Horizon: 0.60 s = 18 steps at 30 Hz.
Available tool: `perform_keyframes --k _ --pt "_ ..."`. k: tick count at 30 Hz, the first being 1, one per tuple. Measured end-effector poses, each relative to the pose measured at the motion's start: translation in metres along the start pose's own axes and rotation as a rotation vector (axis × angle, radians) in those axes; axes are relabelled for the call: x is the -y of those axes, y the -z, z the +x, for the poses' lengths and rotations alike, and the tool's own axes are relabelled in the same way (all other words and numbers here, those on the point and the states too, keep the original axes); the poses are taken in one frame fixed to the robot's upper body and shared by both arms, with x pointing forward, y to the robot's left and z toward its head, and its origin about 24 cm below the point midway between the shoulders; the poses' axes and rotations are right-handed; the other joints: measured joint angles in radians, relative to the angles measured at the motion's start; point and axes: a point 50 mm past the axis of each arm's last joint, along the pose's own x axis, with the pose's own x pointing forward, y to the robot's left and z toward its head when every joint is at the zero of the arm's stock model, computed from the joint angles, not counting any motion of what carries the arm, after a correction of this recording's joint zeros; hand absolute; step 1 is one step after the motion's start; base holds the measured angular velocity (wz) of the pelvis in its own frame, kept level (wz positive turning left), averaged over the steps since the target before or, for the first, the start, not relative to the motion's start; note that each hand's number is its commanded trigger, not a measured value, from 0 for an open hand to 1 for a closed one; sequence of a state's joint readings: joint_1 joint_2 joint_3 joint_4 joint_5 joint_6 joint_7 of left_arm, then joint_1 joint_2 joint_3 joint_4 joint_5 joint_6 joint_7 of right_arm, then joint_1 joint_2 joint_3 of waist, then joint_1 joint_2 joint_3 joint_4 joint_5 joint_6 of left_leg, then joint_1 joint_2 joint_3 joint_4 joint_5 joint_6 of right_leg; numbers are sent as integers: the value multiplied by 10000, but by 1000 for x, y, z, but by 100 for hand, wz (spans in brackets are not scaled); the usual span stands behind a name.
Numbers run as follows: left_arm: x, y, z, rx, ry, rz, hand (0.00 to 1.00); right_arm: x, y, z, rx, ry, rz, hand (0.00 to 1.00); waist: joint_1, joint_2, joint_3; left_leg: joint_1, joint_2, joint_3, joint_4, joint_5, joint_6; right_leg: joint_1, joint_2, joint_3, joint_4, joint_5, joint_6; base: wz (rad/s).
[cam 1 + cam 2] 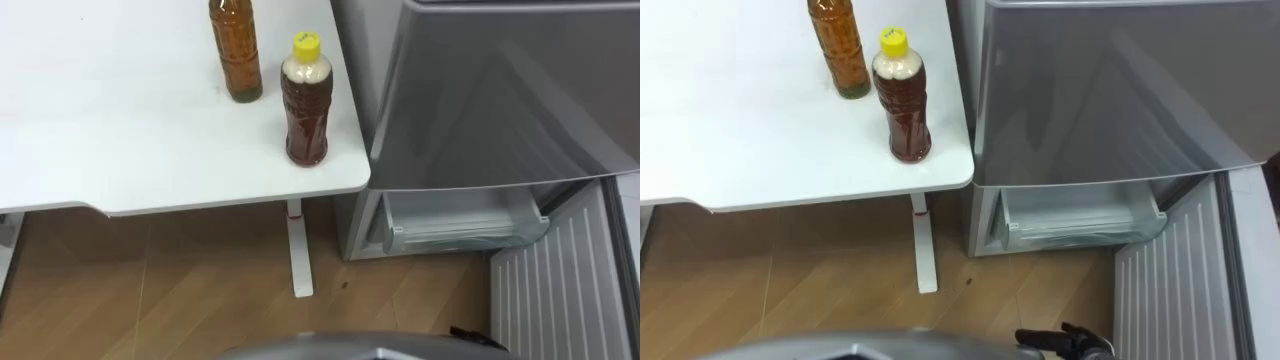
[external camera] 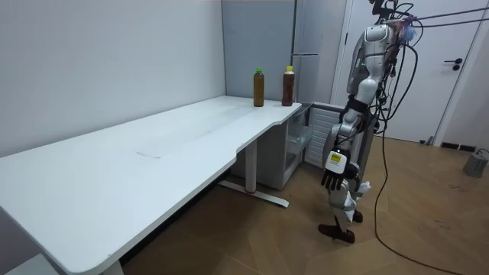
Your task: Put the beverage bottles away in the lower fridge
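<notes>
The yellow-capped bottle (image 1: 305,100) and the second bottle (image 1: 236,50) are stood upright at the table (image 1: 120,120) corner beside the fridge (image 1: 500,100), well above the left hand (image 2: 334,177), which is hung relaxed and empty and is judged the nearer; the right hand (image 1: 1070,343) is open.

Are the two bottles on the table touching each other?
Apart. The left eye view shows bare white table between the yellow-capped bottle and the other bottle behind it; the room view shows the gap too.
</notes>
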<state>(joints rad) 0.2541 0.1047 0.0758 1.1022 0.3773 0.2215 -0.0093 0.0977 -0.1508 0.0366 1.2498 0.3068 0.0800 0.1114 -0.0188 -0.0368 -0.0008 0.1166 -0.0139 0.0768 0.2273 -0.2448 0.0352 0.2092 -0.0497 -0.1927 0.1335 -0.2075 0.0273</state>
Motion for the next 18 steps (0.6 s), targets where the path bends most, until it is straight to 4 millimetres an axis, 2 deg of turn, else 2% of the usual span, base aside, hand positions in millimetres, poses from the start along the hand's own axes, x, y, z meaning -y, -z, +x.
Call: perform_keyframes --k 8,18 --pt "1 0 0 150 79 -794 0 0 -7 0 252 109 -564 0 27 -4 9 -105 -12 -66 106 -18 8 2 -12 -63 2 -4 3 2" --pt "2 9 0 -16 -48 -1306 0 4 -2 0 146 357 -233 0 26 -1 10 -118 -23 -88 97 -26 11 21 -8 -78 9 -9 11 1"
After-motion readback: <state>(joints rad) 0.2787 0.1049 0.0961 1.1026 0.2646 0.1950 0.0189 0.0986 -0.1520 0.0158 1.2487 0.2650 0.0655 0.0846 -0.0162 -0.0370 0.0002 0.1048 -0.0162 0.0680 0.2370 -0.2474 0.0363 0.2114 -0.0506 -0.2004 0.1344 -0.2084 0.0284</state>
